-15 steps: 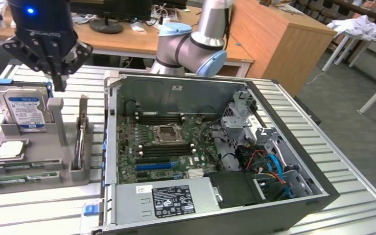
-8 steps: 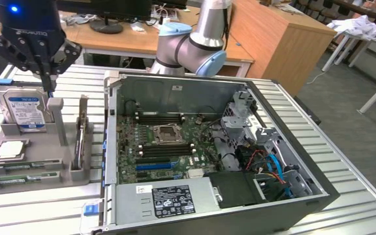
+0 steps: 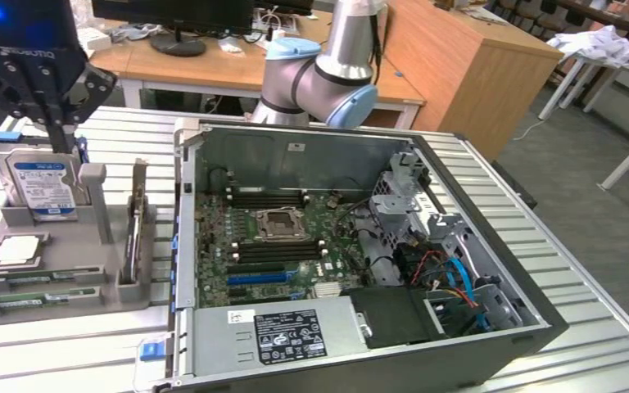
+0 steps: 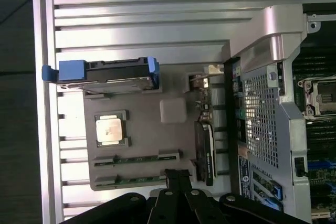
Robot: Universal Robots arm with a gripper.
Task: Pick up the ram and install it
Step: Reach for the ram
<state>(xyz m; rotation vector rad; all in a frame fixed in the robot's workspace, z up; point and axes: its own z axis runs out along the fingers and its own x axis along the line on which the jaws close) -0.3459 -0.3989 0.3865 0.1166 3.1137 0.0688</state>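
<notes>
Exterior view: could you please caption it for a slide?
Gripper, fingers shut, hovers over the tray of ram and hard drive beside the open computer case.

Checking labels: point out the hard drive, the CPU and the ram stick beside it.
hard drive (image 3: pixel 43 188), exterior view, blue label.
CPU (image 4: pixel 111 131), wrist view, lid centre.
ram stick (image 4: pixel 136 158), wrist view, mid-length.

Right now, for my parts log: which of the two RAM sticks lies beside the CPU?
The inner RAM stick, right beside the CPU; the outer stick lies along the tray's edge.

End effector (image 4: pixel 177 176) closed, upright, fingertips downward.
</notes>
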